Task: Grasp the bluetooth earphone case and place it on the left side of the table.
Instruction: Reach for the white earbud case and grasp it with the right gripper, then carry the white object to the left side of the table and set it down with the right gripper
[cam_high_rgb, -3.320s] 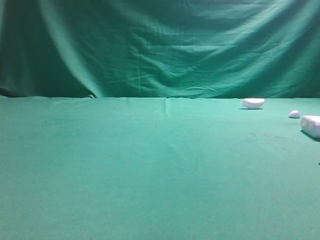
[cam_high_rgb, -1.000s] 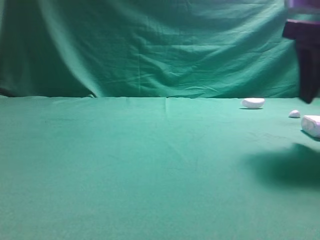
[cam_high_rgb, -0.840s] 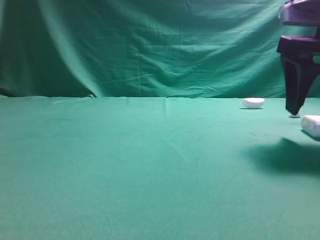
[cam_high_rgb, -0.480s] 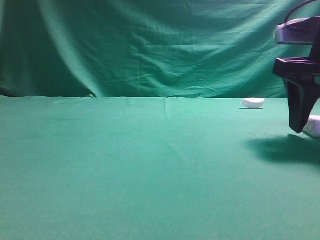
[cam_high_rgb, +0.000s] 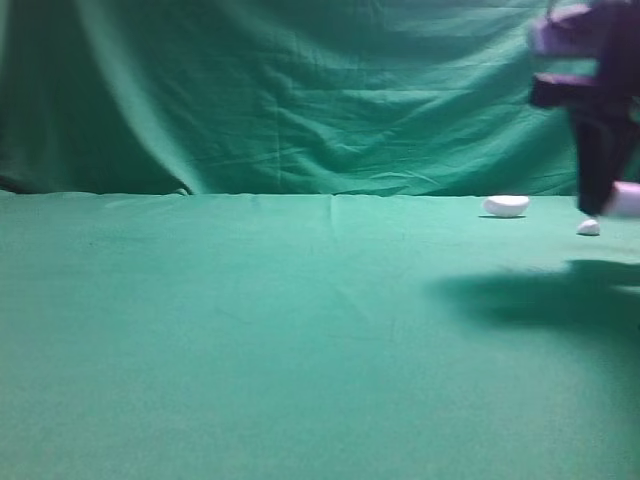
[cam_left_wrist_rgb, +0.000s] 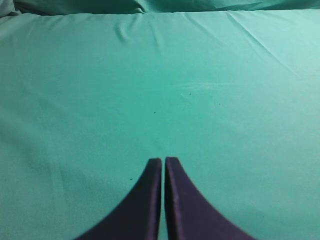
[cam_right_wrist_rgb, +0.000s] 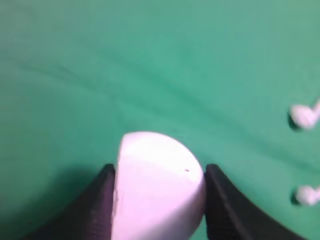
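The bluetooth earphone case, a smooth white rounded case, hangs above the green table at the far right edge of the exterior high view. My right gripper is shut on it. In the right wrist view the case fills the gap between the two dark fingers, above the cloth. My left gripper is shut and empty over bare green cloth. It does not show in the exterior high view.
A smaller white half-oval lies at the far right back of the table. A tiny white lump lies just below the held case. Two small blurred white pieces show in the right wrist view. A draped green backdrop hangs behind.
My right gripper came down from the top right onto the case, shut on it and lifted it off the table, shifting slightly left. The left gripper's earlier state is not shown.
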